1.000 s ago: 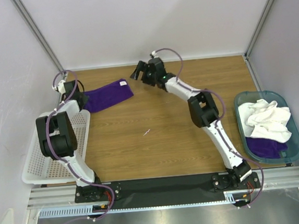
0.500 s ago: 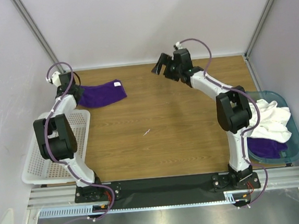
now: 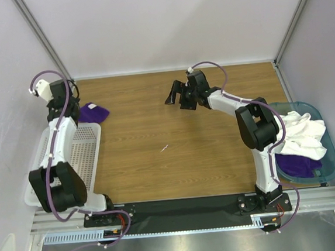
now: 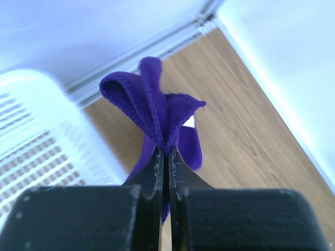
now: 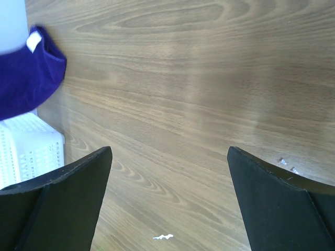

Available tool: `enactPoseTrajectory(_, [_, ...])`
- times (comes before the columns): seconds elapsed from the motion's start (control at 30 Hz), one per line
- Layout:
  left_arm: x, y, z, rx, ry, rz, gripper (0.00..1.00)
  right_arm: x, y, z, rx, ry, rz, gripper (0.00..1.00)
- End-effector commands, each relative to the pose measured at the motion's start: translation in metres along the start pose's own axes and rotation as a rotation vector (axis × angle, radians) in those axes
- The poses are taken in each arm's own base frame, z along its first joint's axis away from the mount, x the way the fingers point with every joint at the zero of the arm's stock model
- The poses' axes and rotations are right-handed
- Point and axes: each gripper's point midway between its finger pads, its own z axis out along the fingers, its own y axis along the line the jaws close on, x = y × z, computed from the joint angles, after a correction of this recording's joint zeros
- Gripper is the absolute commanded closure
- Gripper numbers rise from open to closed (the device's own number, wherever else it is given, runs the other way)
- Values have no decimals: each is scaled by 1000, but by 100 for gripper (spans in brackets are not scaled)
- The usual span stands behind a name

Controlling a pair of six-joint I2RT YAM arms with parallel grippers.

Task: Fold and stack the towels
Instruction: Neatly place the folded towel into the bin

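Your left gripper (image 4: 166,151) is clenched on a thin pinch of the purple towel (image 4: 152,104). The towel hangs bunched and doubled over at the far left of the counter (image 3: 176,160), just beside the far corner of the white basket (image 3: 91,155).

The grip sits close to the cloth's edge, so a quick swing could pull the hem out and drop the towel. Because the cloth is gathered rather than flat, setting it down from here would likely leave a crumpled heap, not a fold. The trailing end with the white tag (image 4: 189,121) could also drape over the basket's rim and catch on it.

Your right gripper (image 3: 176,93) is released, jaws wide, over bare counter and well apart from the towel. It can't steady a corner unless you bring it across.

In the teal bin (image 3: 329,146), the white towel (image 3: 300,128) lies on another purple one (image 3: 297,164). Pulling the lower one could drag both out.
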Motion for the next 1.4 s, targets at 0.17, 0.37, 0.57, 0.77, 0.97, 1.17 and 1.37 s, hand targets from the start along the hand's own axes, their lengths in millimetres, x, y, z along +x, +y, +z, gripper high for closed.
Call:
enactPoseTrajectory(0.17, [0, 69, -52, -153, -87, -182, 100, -8, 20, -14, -69, -19, -48, 0])
enactPoseTrajectory(0.37, [27, 103, -67, -212, -67, -229, 100, -1, 15, -17, -56, 4, -58, 0])
enactPoseTrajectory(0.57, [52, 139, -83, -282, -45, -231, 100, 7, 6, -19, -26, 12, -51, 0])
enactPoseTrajectory(0.77, [68, 170, -100, -358, -31, -208, 100, 14, -2, -22, -16, 13, -53, 0])
enactPoseTrajectory(0.97, [91, 198, -110, -447, -2, -194, 100, 10, -12, -26, -11, 13, -29, 0])
enactPoseTrajectory(1.17, [99, 228, -127, -581, -2, -222, 100, 7, -13, -31, -14, 3, -29, 0])
enactPoseTrajectory(1.37, [95, 245, -142, -617, -63, -264, 100, 10, -14, -32, -20, 16, -19, 0])
